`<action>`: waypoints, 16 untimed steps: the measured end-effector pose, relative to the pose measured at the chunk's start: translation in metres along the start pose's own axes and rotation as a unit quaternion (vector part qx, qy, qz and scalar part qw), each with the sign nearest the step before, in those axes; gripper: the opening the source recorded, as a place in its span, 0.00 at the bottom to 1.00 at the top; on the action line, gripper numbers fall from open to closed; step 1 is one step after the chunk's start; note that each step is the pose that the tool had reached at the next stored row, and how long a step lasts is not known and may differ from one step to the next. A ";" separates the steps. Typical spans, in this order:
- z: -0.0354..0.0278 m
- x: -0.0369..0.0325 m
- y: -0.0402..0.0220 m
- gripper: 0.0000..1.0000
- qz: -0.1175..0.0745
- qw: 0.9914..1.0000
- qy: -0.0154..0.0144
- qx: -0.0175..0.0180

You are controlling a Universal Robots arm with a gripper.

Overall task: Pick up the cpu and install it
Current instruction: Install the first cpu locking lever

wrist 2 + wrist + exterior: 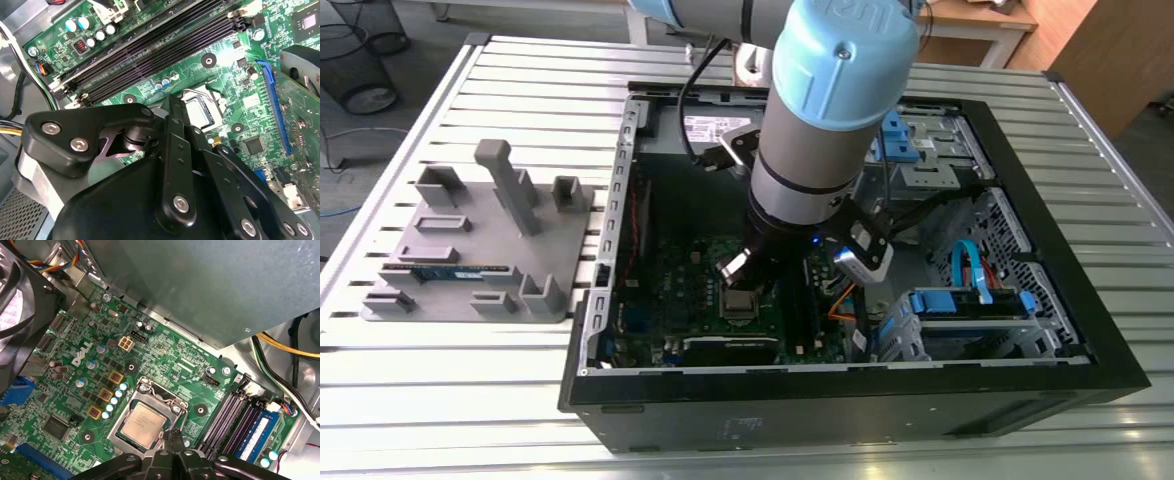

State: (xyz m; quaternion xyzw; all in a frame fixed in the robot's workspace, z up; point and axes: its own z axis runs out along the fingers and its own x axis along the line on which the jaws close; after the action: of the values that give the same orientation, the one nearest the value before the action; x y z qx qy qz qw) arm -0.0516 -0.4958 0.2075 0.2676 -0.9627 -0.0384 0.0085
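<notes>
At the middle of the green motherboard [165, 347], seeing the cpu [145, 425]: small, flat, square, with a dull silver-grey metal top bearing fine print. Lies level inside the metal frame of its socket [150, 390], not in the tool's grasp. Just beside one edge of it, meeting the black gripper [172, 436], with thin fingers [170, 442] pressed together and nothing between them; whether touching the chip, cannot tell. Hangs over the socket in the exterior view, under the arm [834, 110] with its pale blue joint cap. Close by, noting long black memory slots [225, 415], one holding a blue stick [255, 432], plus a row of small capacitors [116, 395]. Around the board, finding the open black computer case [854, 385] laid on its side on a table [454, 400] of silver slats. To the exterior view's left of the case, spotting a grey fixture plate [480, 250] with upright blocks and a blue-green memory stick [454, 270] lying on it. Beyond the table, glimpsing grey floor, wire baskets [360, 50] and wooden furniture [1107, 50].
</notes>
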 end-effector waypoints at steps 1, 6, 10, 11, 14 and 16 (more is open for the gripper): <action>0.0001 0.0000 0.0000 0.11 0.001 1.000 0.000 0.000; 0.0013 -0.0008 -0.0006 0.11 0.001 1.000 0.000 0.000; 0.0014 -0.0012 -0.0016 0.11 0.001 1.000 0.000 0.000; 0.0013 -0.0011 -0.0019 0.11 0.001 1.000 0.000 0.000; 0.0012 -0.0010 -0.0020 0.11 0.001 1.000 0.000 0.000; 0.0012 -0.0010 -0.0020 0.11 0.001 1.000 0.000 0.000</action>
State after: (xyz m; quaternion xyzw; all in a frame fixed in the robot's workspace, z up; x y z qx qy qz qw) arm -0.0498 -0.4969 0.2062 0.2666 -0.9630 -0.0383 0.0084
